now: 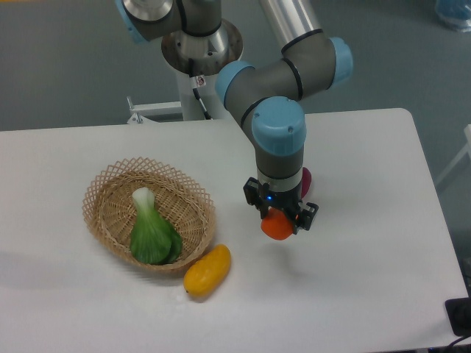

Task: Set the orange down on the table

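Note:
The orange (pixel 277 226) is a small round orange-red ball held between the fingers of my gripper (pixel 280 220). The gripper is shut on it and points straight down over the white table (pixel 353 279), right of the basket. The orange's lower half shows below the fingers; it hangs well above the tabletop. A faint shadow lies to its right.
A woven wicker basket (pixel 103 213) with a green bok choy (pixel 151 232) stands at the left. A yellow-orange oval fruit (pixel 207 270) lies just outside the basket's front right rim. A dark purple-red eggplant (pixel 306 180) is partly hidden behind the gripper's wrist.

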